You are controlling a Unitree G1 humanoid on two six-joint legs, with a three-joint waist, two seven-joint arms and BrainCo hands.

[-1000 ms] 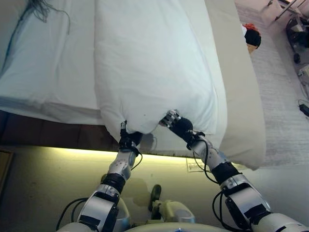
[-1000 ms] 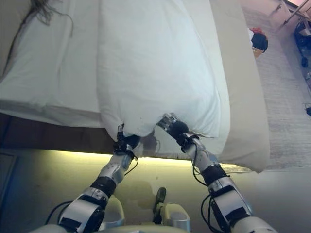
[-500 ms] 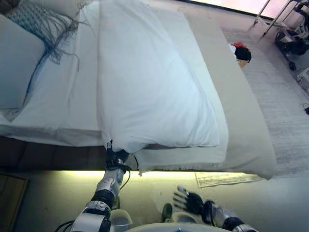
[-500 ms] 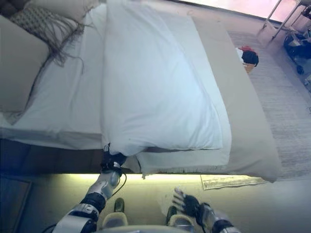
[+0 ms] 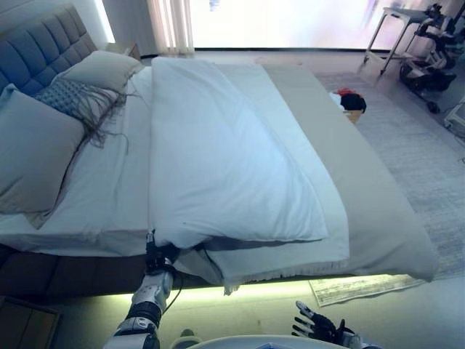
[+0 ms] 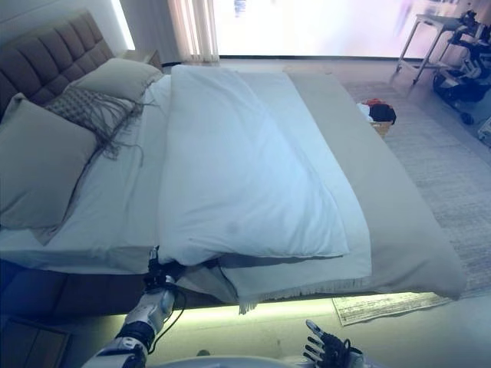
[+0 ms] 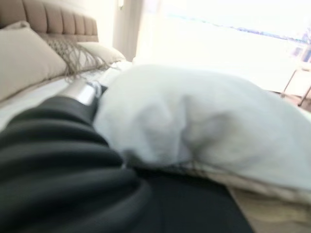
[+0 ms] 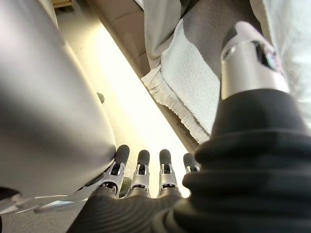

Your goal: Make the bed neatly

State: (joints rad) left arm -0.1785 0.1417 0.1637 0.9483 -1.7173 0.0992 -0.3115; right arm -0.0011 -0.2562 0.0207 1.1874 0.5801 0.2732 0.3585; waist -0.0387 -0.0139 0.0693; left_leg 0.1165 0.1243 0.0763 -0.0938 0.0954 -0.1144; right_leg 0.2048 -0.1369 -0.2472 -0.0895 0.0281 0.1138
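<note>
The white duvet [image 5: 232, 156] lies folded across the middle of the bed [image 5: 378, 218], over a beige blanket [image 5: 363, 189]. The left hand [image 5: 158, 256] is tucked under the duvet's near corner at the bed's edge; I cannot tell how its fingers sit. The right hand [image 5: 314, 327] hangs low by the floor, away from the bed, fingers spread and holding nothing. Pillows [image 5: 33, 149] rest by the headboard [image 5: 36, 51]. A rug [image 5: 429, 160] lies beyond the bed.

White duvet [image 7: 204, 116] bulges beside the left hand [image 7: 63, 160].
</note>
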